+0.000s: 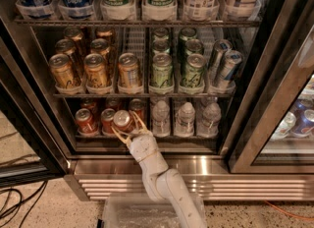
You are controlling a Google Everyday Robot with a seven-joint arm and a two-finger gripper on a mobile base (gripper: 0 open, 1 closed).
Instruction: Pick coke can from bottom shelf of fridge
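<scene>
The fridge [206, 170] stands open in front of me. Its bottom shelf [191, 137] holds red coke cans on the left. My gripper [125, 123] reaches up from the white arm to the shelf's front. Its fingers [139, 120] are closed on either side of one coke can [121, 119], which is tilted with its silver top toward me, at the front rail. Two more coke cans [85, 121] stand upright to its left, and others stand behind.
Clear water bottles [185, 119] fill the bottom shelf's right half. Gold cans [95, 70] and green cans [162, 71] stand on the rack above. Dark door frames flank the opening, left [24, 119] and right [267, 79]. Cables [14, 207] lie on the floor at left.
</scene>
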